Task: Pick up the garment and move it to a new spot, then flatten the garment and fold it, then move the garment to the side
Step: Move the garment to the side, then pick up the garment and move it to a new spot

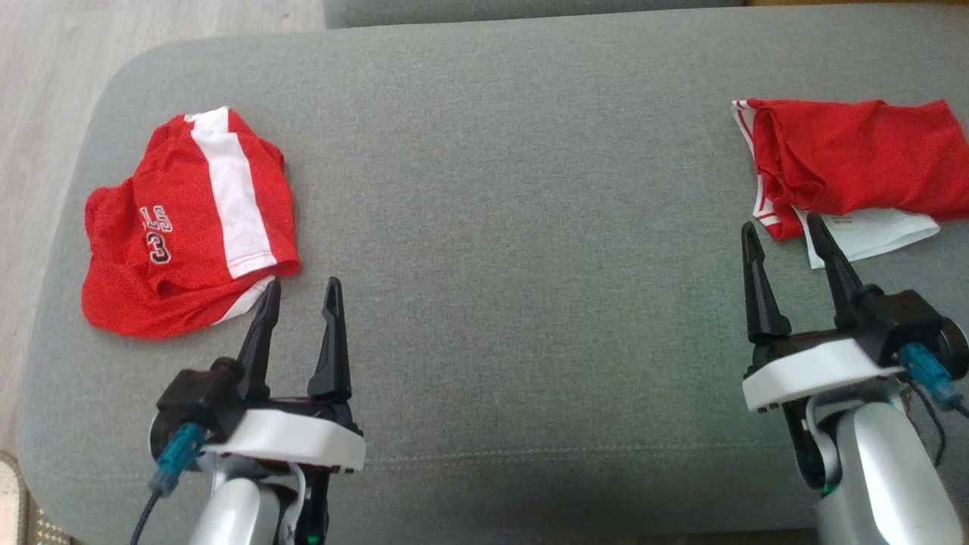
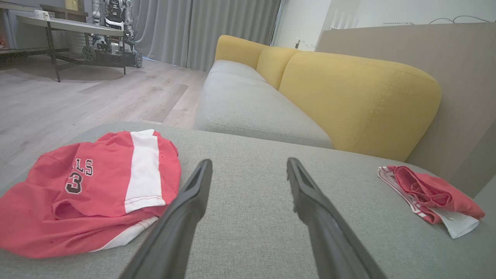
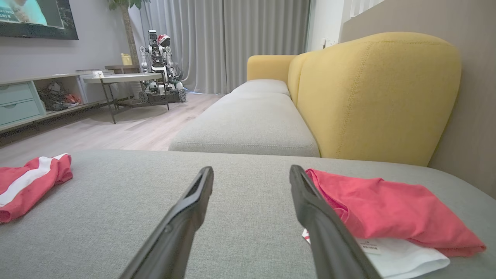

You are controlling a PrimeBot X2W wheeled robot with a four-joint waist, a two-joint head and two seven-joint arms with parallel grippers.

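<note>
Head view: left hand (image 1: 303, 283) spread beside red jersey (image 1: 189, 219); right hand (image 1: 781, 222) spread.

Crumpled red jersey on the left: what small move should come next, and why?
Probably ease the left gripper forward and leftward onto the near edge of the crumpled jersey, then close. Its jaws stand open and empty, one fingertip close by the hem. The jersey lies bunched on the grey cushion, while the other red garment by the right gripper already looks folded.
</note>
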